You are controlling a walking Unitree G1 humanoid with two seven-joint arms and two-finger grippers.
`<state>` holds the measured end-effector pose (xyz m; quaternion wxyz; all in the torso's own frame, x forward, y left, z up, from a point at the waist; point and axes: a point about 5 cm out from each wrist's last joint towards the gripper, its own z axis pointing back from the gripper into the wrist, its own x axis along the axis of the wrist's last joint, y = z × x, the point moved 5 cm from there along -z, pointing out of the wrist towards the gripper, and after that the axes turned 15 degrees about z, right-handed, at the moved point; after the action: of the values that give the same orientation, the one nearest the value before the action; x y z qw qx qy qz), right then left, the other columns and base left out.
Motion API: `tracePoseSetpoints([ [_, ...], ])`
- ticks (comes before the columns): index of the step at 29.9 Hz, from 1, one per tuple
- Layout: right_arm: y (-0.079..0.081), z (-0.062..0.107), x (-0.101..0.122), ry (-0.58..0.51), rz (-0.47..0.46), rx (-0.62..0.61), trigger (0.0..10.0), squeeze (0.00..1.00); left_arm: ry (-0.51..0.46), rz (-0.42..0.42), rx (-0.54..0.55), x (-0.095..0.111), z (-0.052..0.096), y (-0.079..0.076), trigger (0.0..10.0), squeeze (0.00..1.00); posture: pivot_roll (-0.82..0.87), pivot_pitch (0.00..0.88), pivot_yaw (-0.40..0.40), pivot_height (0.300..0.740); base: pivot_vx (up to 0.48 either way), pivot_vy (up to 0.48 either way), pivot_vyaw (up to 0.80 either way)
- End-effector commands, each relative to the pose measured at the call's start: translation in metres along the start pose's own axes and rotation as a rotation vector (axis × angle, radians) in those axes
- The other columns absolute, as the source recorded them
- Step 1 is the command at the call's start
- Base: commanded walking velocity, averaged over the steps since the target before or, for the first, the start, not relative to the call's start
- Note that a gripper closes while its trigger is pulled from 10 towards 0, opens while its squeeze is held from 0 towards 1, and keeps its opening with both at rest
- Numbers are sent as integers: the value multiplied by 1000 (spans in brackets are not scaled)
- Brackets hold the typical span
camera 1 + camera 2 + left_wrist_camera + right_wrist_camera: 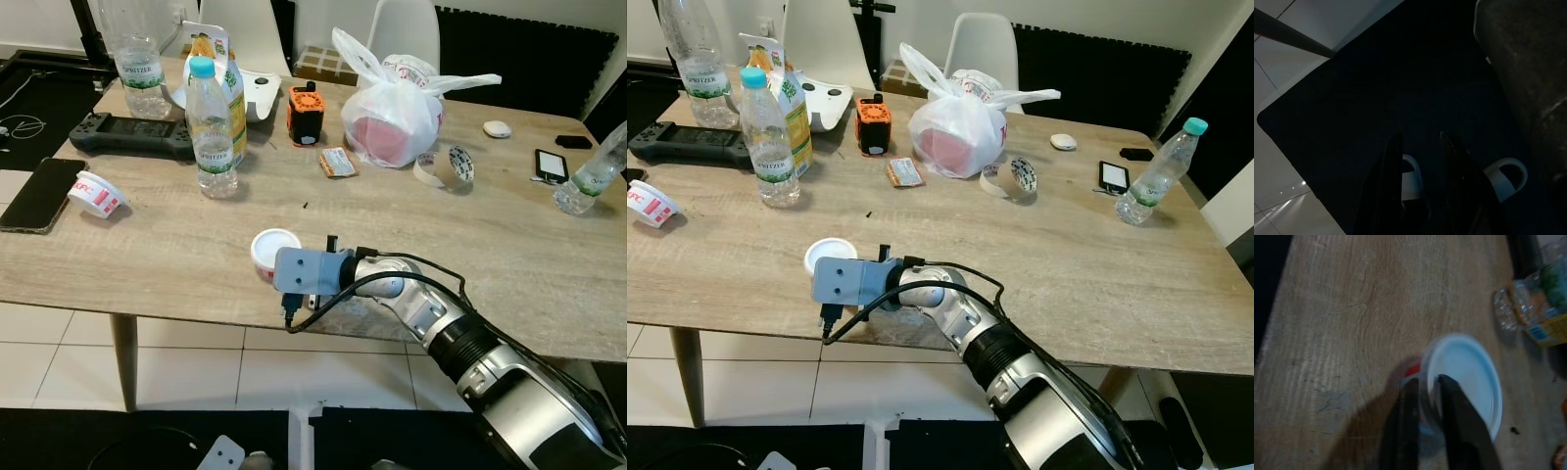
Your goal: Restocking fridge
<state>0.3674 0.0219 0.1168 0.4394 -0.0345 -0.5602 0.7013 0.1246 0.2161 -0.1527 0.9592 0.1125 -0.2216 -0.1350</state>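
The right tool (pixel 1426 396) is at the near edge of the surface (pixel 176 264). Its fingers pinch the rim of a small cup with a white lid (pixel 275 245). The left tool (pixel 1422 161) hangs idle, fingers a little apart. Farther back stand a water bottle (pixel 210 127), a juice carton (pixel 227 83) and a white bag (pixel 392 103). I think the job has only begun.

Worktop (pixel 176 264): pale wood, matt, visible grain. Cup (pixel 275 253): smooth white plastic lid, slight sheen. Bottle (pixel 210 127): clear glossy plastic, paper label. Bag (pixel 395 110): thin white plastic film, crinkled, shiny. Right arm (pixel 509 377): brushed silver metal with black matt bands. Floor (pixel 59 352): glossy white tile.
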Motion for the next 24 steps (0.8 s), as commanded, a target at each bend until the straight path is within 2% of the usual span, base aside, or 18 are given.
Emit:
tracePoseSetpoints([
  [1,10,1,-10,35,22,27,0,0,15,6,-93,-5,4,-35,10000,282,28,93,-167,740,0,0,0],
  [6,8,2,-12,36,82,2,0,0,16,8,-91,-4,4,-34,10000,282,27,92,-166,740,0,0,0],
  [12,-2,5,-14,41,92,-54,0,0,17,7,-90,-4,4,-33,10000,278,22,94,-163,740,0,0,0],
  [13,-7,7,-15,47,96,-78,1176,0,17,6,-89,-5,4,-32,10000,278,22,94,-162,740,0,0,0],
  [14,-12,9,-15,49,109,-105,10000,0,17,5,-89,-5,4,-32,10000,282,19,94,-160,740,0,0,0],
  [19,-46,30,-22,71,122,-279,10000,0,16,0,-88,-4,3,-30,10000,275,13,95,-156,740,0,0,0],
  [20,-46,30,-22,71,122,-279,10000,0,16,0,-88,-4,3,-30,10000,275,13,95,-156,740,0,0,0],
  [22,-67,49,-33,113,121,-381,10000,0,16,-2,-86,-4,3,-29,10000,278,10,97,-153,740,0,0,0],
  [23,-73,57,-38,137,121,-414,10000,0,16,-3,-86,-5,3,-29,10000,282,7,99,-152,740,0,0,0],
  [24,-73,57,-38,137,121,-414,10000,0,16,-3,-86,-5,3,-29,10000,282,7,99,-152,740,0,0,0],
])
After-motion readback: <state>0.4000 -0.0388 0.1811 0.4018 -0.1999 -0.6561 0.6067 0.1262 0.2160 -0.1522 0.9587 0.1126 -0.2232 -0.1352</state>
